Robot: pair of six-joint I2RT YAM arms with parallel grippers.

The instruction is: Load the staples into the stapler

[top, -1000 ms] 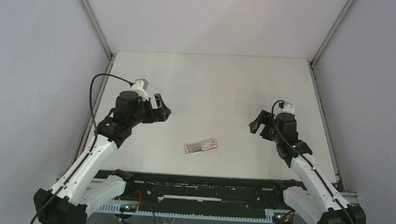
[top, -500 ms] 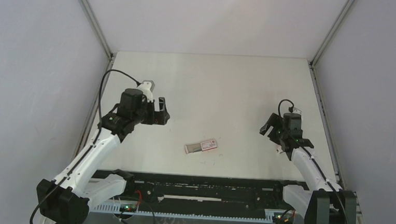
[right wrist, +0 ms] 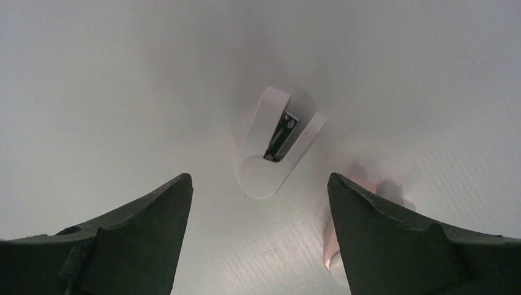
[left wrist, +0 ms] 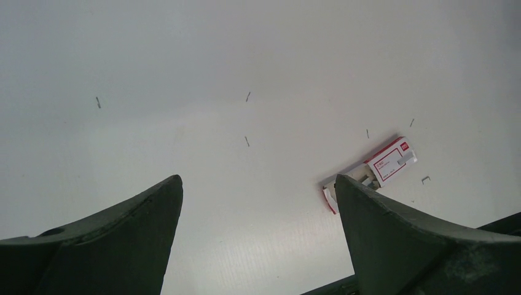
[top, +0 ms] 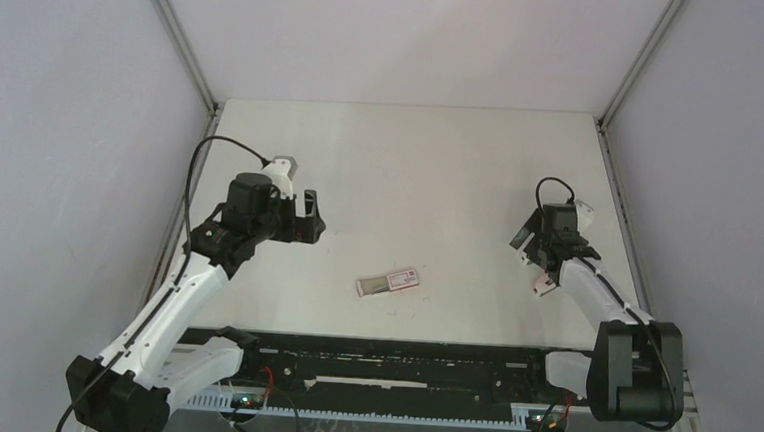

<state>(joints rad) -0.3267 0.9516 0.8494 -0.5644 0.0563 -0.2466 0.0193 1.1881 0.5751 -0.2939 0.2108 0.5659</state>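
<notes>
Two arms stand bolted at the near edge of the worktop.

Nearest item out from the bases: staple box, small, red and white, lying flat about mid-width, between the arms and touched by neither. In the left wrist view we note the same box with one end seemingly slid open, grey showing inside. Several loose staples lie singly around it, well apart from one another.

Farther back, left side: left hand hangs above the worktop. From its own camera the fingers are spread wide, nothing between them but bare surface.

Right side, about as far back: right hand, well apart from the box. Its camera shows it equally wide apart and holding nothing. Beyond the fingertips lies the stapler, white, flat on the worktop, untouched; a dark metal channel shows in a slot along its middle. We cannot tell whether it holds staples.
</notes>
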